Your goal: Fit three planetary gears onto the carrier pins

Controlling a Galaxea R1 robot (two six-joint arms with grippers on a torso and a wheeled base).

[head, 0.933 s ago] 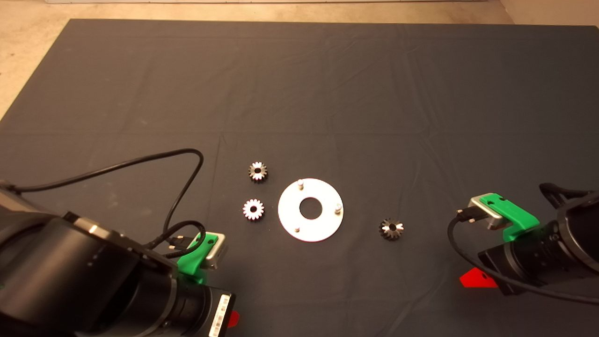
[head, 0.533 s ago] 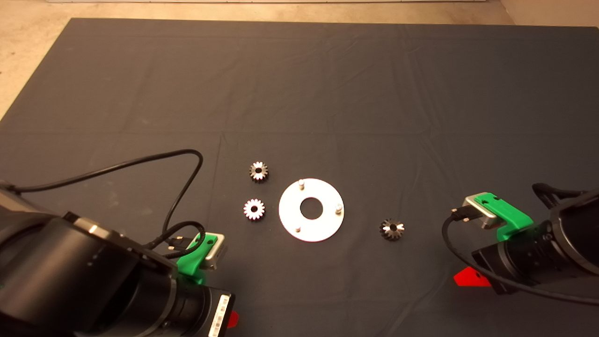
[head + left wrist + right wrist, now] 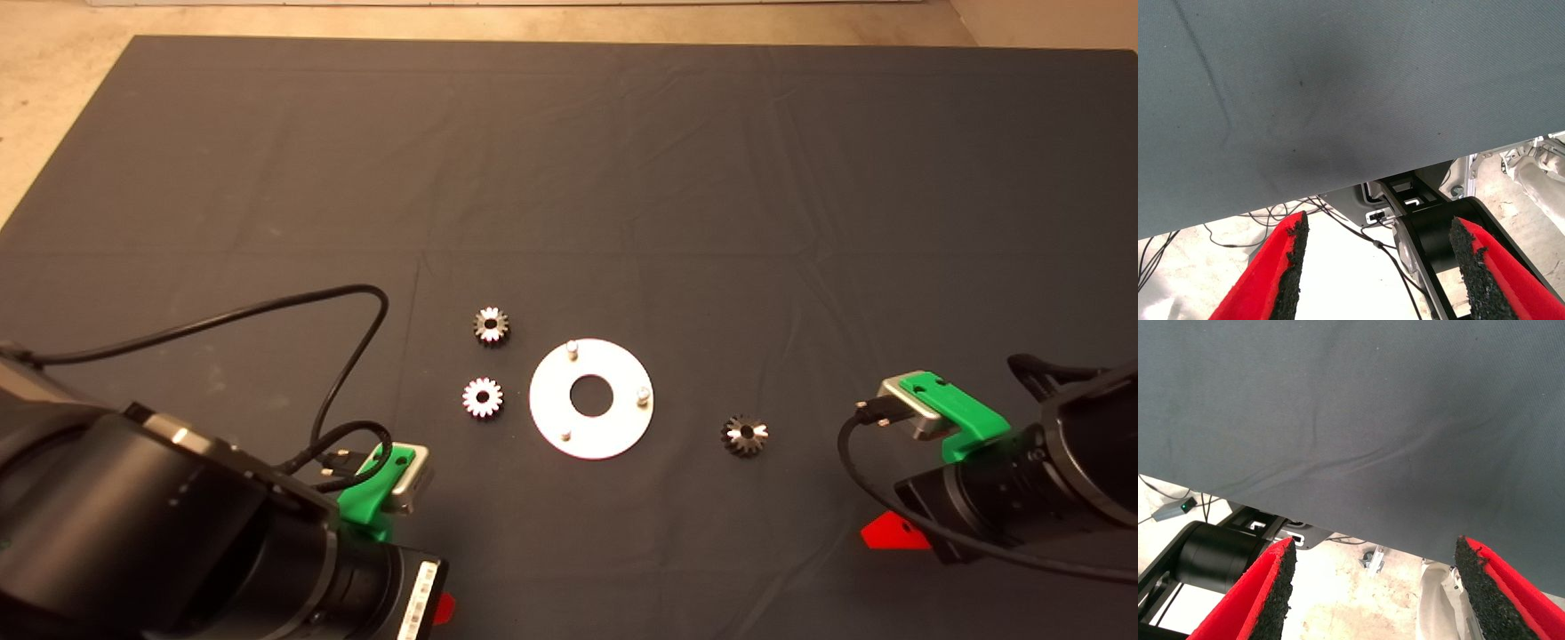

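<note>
Right arm has hardly moved since the earlier shots, and the left arm and all the parts sit exactly where they were. So the right pincer [image 3: 893,533] is down at the lower right edge over the dark mat [image 3: 622,178] that covers the tabletop, and its wrist view shows the two fingers [image 3: 1255,593] spread wide with nothing between them. Left pincer [image 3: 442,606] is parked at the lower left, also released, fingers [image 3: 1275,267] apart and empty.

Round metal disc [image 3: 590,398] lies flat just below the middle of the frame, centre hole facing up. Its three pins [image 3: 573,348] [image 3: 644,394] [image 3: 564,436] stand upright, long axis pointing up at the camera, and all three are bare.

None of the gears is on yet. Two lie flat on the mat left of the disc: one [image 3: 491,325] up and to the left, one [image 3: 482,397] straight left, both near it but not touching. The third gear [image 3: 744,435] sits to the right of the disc, between it and the right pincer. All three have their holes facing up.
</note>
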